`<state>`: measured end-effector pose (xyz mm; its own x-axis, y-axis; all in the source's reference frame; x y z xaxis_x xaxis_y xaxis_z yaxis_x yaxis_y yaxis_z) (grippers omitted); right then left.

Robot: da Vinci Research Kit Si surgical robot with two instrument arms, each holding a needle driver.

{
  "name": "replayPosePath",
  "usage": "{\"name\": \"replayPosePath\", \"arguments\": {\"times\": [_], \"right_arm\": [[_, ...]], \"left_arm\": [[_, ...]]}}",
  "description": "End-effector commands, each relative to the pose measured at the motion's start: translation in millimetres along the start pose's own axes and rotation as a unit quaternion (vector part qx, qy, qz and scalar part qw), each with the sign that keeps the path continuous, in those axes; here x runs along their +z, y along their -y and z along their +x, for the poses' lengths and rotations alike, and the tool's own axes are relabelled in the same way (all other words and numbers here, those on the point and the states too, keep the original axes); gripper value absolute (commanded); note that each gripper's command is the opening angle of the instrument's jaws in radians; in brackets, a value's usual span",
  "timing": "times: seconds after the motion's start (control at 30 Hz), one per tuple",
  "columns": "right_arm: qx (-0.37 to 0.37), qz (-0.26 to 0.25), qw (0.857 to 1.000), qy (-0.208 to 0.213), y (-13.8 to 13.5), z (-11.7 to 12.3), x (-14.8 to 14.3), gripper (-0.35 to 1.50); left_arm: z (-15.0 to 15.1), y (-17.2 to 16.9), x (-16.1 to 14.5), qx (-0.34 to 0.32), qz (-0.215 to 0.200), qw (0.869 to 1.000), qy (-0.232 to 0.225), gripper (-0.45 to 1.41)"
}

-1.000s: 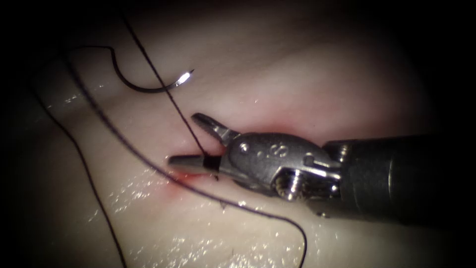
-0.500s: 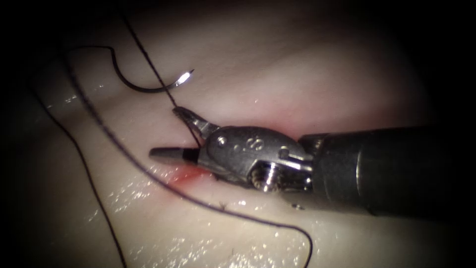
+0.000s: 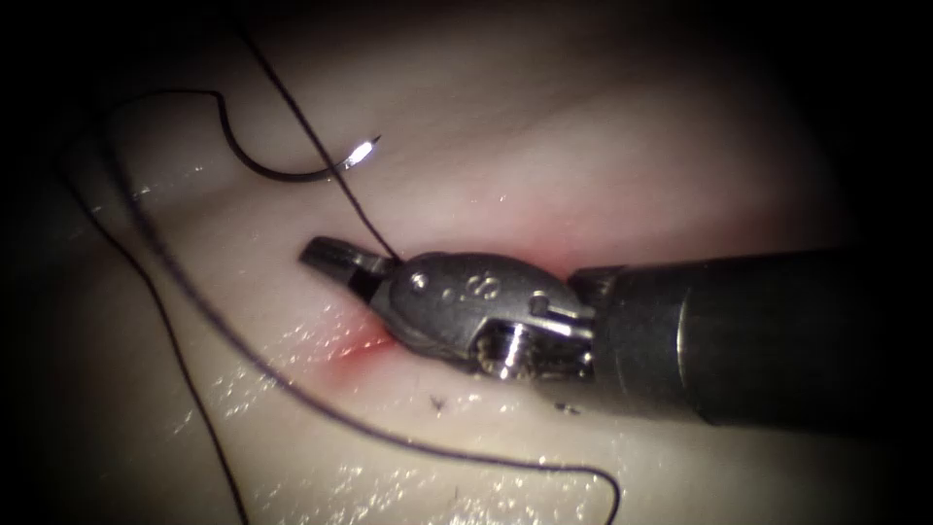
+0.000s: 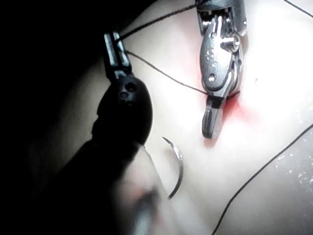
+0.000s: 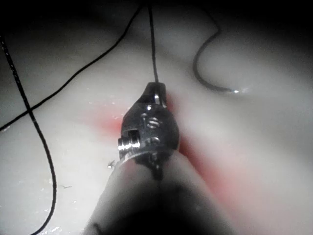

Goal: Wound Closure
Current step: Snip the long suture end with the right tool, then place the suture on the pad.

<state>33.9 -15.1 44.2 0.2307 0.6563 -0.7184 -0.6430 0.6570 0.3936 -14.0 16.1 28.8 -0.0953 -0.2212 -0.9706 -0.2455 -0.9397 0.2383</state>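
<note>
Needle (image 3: 292, 165) lies free, well apart from R tool (image 3: 335, 261), apparently gripping thread (image 3: 321, 146).

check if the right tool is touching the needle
Apart. In the endoscope view the needle lies free on the tissue, with bare tissue between it and the right tool, whose jaws are shut on the thread.
</note>
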Motion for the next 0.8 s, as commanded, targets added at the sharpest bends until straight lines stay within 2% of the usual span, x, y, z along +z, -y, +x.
{"name": "replayPosePath", "arguments": {"times": [0.03, 0.07, 0.2, 0.3, 0.47, 0.53, 0.6, 0.73, 0.77, 0.8], "right_arm": [[0.003, -0.023, 1.0, -0.005, -0.9, 0.2, -0.9, 0.74], [0.009, -0.032, 0.999, -0.006, -1.6, 0.5, -1.8, 1.08], [0.012, -0.029, 0.999, -0.025, -4.3, 1.5, -6.1, 1.28], [0.015, -0.005, 0.999, -0.038, -6.6, 1.6, -10.8, 1.47], [0.003, -0.012, 0.999, -0.046, -9.2, 0.6, -15.9, 1.47], [-0.019, -0.012, 0.999, -0.048, -11.0, -0.2, -19.0, 1.3], [-0.027, -0.018, 0.999, -0.042, -12.4, -0.4, -20.9, 1.26], [-0.043, -0.038, 0.998, -0.033, -14.4, -0.2, -24.1, 1.25], [-0.052, -0.053, 0.997, -0.026, -15.1, 0.0, -25.8, 1.21], [-0.054, -0.059, 0.996, -0.026, -15.3, 0.0, -26.4, 1.21]], "left_arm": [[-0.2, 0.0, 0.6, 0.003, 0.0, 1.0, -0.002, -0.45], [0.0, -0.1, 0.6, 0.005, 0.0, 1.0, -0.002, -0.45], [1.3, -0.2, 1.0, 0.008, -0.001, 1.0, -0.01, -0.45], [2.4, -0.2, 2.3, 0.012, -0.003, 1.0, -0.017, -0.45], [2.6, -0.7, 4.9, 0.013, -0.01, 1.0, -0.025, -0.45], [2.1, -1.6, 7.0, 0.017, -0.009, 0.999, -0.028, -0.45], [1.2, -2.5, 9.0, 0.022, -0.01, 0.999, -0.034, -0.45], [-1.2, -4.2, 13.2, 0.032, -0.001, 0.999, -0.032, -0.45], [-3.0, -5.1, 15.5, 0.032, -0.001, 0.999, -0.03, -0.45], [-3.8, -5.4, 16.4, 0.03, -0.002, 0.999, -0.029, -0.45]]}}
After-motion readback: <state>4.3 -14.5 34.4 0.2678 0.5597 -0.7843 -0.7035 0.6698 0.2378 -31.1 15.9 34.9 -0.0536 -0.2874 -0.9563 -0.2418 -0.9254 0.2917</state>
